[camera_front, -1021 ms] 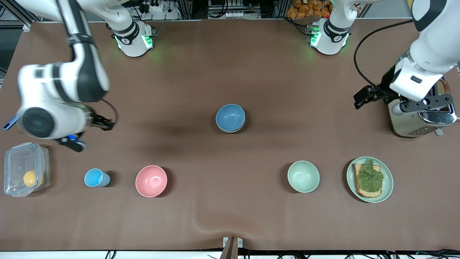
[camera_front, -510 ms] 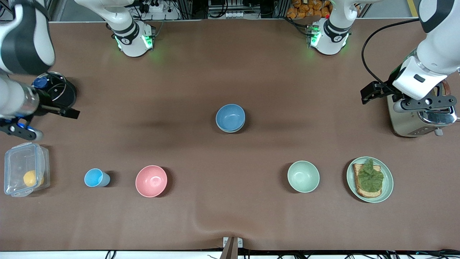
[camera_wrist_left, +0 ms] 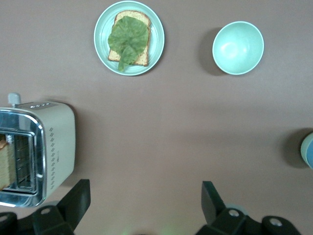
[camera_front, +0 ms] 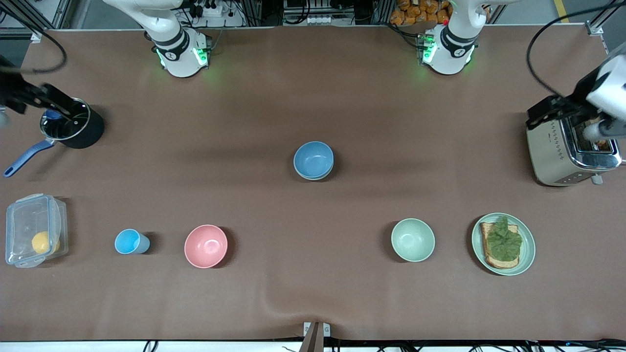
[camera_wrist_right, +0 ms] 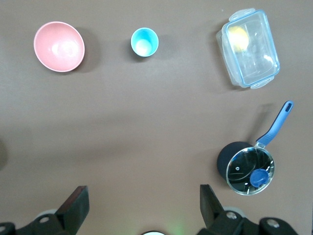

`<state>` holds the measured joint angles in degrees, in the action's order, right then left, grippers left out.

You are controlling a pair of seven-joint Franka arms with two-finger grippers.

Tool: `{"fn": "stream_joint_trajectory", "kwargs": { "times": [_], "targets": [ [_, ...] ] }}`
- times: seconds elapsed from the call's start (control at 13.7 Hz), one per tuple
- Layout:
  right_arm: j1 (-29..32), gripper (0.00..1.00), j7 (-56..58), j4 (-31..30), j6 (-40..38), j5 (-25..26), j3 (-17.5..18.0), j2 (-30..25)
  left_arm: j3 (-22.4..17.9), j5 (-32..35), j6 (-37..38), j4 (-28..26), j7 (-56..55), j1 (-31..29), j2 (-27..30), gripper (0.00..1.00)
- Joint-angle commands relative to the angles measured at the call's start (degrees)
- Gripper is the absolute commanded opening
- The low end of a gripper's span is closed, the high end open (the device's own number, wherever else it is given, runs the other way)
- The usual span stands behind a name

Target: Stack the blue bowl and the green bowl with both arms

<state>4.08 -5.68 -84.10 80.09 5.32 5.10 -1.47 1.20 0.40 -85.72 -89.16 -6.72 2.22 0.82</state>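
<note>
The blue bowl [camera_front: 313, 158] stands at the table's middle, and a second rim shows just under it. I cannot tell that rim's colour. The sage-green bowl does not show openly. An edge of the blue bowl shows in the left wrist view [camera_wrist_left: 309, 151]. My left gripper [camera_wrist_left: 145, 186] is open and empty, high over the table by the toaster [camera_front: 570, 149]. My right gripper [camera_wrist_right: 143, 190] is open and empty, high over the table by the saucepan [camera_front: 73, 128]. Both are well away from the blue bowl.
A pale mint-green bowl [camera_front: 413, 239] and a mint plate [camera_front: 528, 254] with toast and lettuce stand nearer the camera toward the left arm's end. A pink bowl [camera_front: 206, 246], a light-blue cup [camera_front: 131, 241] and a clear lidded box [camera_front: 34, 230] stand toward the right arm's end.
Both arms have pulled up and outward toward the table's ends. The right arm now hides less of the saucepan and the left less of the toaster. The bowls have not moved.
</note>
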Motion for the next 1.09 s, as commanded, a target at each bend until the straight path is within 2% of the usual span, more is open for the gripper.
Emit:
{"fn": "stream_joint_trajectory", "kwargs": {
  "times": [0.0, 0.36, 1.02],
  "targets": [
    [-0.47, 1.0, 2.77, 1.92, -0.72, -3.99, -5.08, 0.24, -1.11, -1.01, 3.18, 2.85, 1.27, 0.33, -0.47, 1.0],
    [-2.23, 1.0, 6.8, 1.92, -0.63, -4.44, -9.84, 0.59, -1.47, -1.81, 3.19, 2.68, 1.1, -0.02, -0.38, 1.0],
    [-2.58, 1.0, 7.08, 1.92, 0.42, -4.18, -9.85, 1.74, -0.42, -2.96, 3.01, 2.85, 1.18, 0.42, -0.47, 1.0]
  ]
}}
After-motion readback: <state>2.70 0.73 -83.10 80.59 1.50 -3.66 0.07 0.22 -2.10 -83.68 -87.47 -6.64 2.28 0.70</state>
